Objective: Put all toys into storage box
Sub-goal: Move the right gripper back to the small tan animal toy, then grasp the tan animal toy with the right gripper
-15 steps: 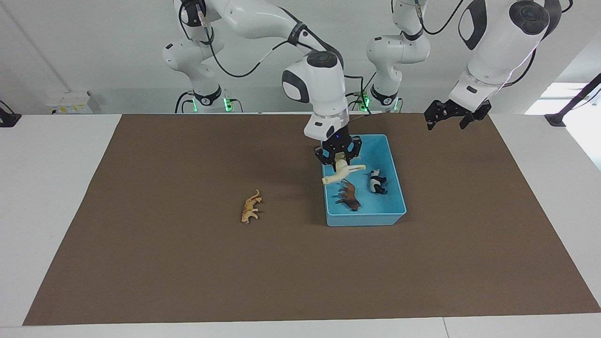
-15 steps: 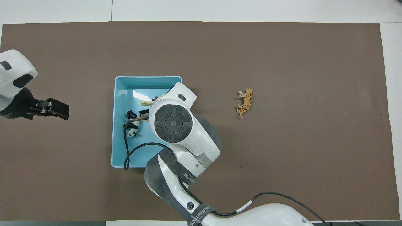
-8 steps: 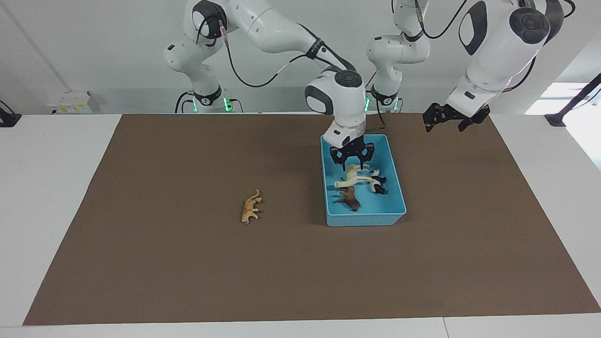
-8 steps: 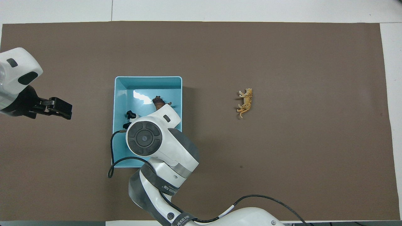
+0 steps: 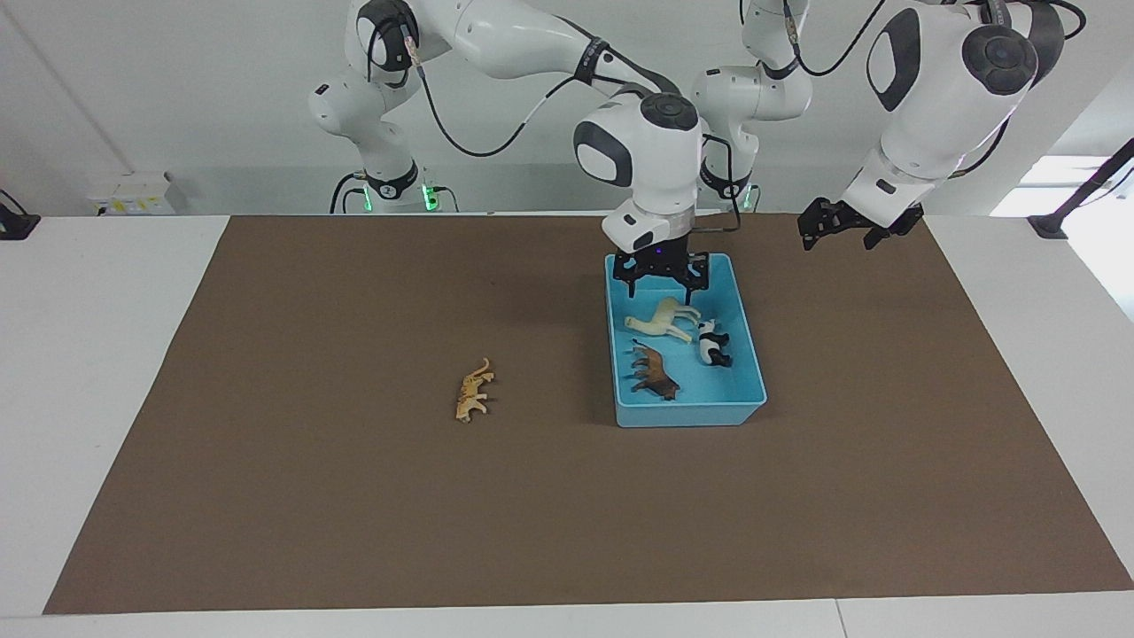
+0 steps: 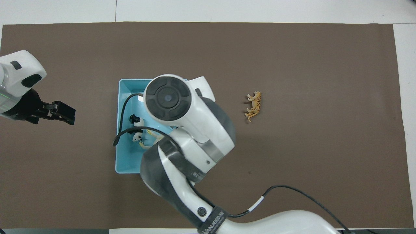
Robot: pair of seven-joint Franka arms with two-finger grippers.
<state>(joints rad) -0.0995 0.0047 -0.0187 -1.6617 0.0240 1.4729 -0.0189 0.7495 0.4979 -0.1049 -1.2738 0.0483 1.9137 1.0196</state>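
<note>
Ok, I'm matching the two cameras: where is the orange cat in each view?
Facing view: orange cat lies on the mat, left of centre.
Overhead view: orange cat lies right of centre.
Shared landmark: the blue box; the cat lies beside it, toward the right arm's end.

Hidden in the overhead view under the right arm (image 6: 182, 113): brown lion, most of cream horse (image 6: 150, 134), much of storage box (image 6: 125, 156).
</note>
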